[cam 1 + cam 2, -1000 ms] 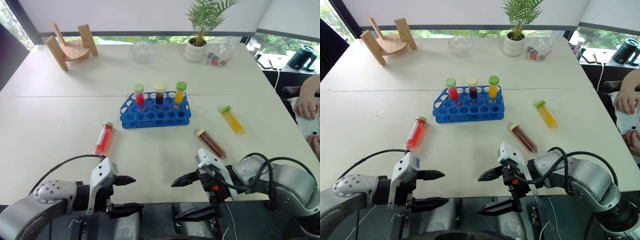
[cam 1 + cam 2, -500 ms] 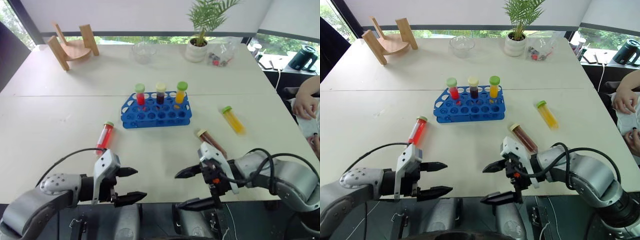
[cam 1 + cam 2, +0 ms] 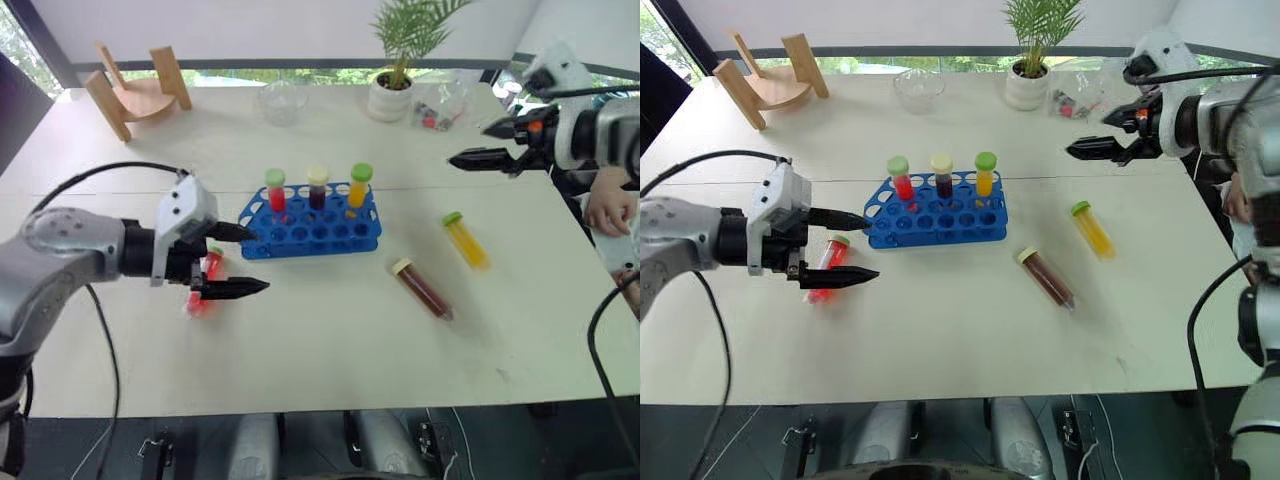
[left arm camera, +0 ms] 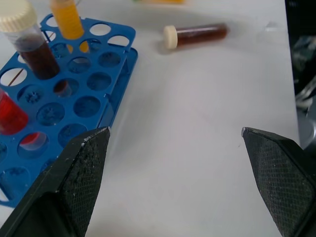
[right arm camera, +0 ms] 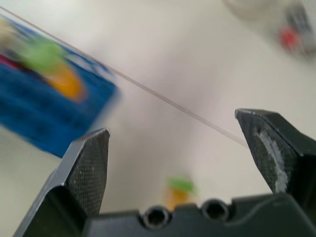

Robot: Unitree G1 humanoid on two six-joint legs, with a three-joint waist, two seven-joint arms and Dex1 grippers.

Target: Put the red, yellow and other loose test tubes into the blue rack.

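Your rack (image 3: 311, 221) sits mid-table with three tubes (image 3: 318, 187) standing in its back row. One loose tube (image 3: 207, 278) lies left of it, two more (image 3: 423, 288) to its right.

The red tube (image 3: 205, 281) is half covered by the left hand (image 3: 245, 260) in both eye views, so only its cap end and a bit of red show. In the right wrist view the blue rack (image 5: 47, 116) is smeared by blur (tubes are just colour blobs) and the yellow tube (image 5: 178, 191) is a fuzzy green-and-orange smudge. The left wrist view cuts the rack off at its edge. A person's hand (image 3: 610, 212) sits half outside the picture past the surface's edge.
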